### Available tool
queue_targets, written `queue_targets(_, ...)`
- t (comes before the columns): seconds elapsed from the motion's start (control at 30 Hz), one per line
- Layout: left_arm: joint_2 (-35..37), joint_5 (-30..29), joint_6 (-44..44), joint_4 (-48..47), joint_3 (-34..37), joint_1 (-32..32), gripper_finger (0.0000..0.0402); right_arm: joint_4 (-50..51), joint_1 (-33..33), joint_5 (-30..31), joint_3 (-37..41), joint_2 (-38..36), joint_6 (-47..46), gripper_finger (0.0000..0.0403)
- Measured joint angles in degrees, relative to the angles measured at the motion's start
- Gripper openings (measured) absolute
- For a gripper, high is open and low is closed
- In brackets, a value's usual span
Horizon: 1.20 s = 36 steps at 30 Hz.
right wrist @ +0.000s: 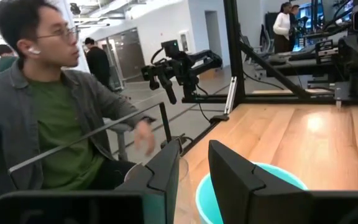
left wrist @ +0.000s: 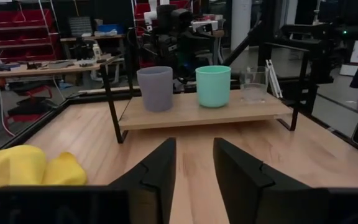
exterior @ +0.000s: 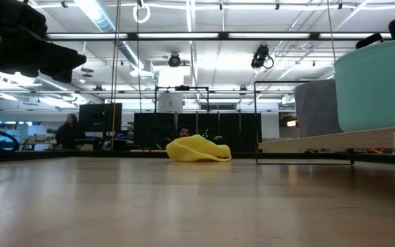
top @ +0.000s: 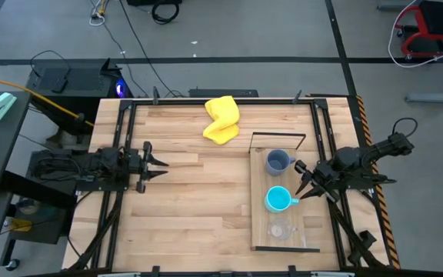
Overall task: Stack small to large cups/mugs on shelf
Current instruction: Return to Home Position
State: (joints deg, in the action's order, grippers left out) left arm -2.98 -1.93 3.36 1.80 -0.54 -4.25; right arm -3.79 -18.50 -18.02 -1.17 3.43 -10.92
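The pale wooden shelf [top: 308, 223] stands on the table's right side on a thin black frame. On it, in a row from far to near, stand a grey-blue mug [top: 278, 161], a cyan mug [top: 277, 200] and a clear cup [top: 281, 228]. All three also show in the left wrist view: grey-blue mug [left wrist: 155, 88], cyan mug [left wrist: 213, 86], clear cup [left wrist: 254, 85]. My right gripper [top: 301, 181] is open at the shelf's right edge, beside and above the cyan mug's rim [right wrist: 272, 177]; no touch shows. My left gripper [top: 160, 164] is open and empty at the table's left, pointing toward the shelf.
A yellow cloth [top: 221, 119] lies crumpled on the table near the far edge, left of the shelf. A black frame runs around the table. A person [right wrist: 48, 112] sits beyond the table's edge in the right wrist view. Bare planks lie between my left gripper and the shelf.
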Motion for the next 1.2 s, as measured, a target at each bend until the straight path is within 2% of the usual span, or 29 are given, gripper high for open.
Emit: queue_targets(1.2, 0.00, 0.00, -0.17, 0.11, 0.00, 0.01, 0.0116, 0.39, 0.00, -0.02, 0.00, 0.01, -0.02, 0.0095)
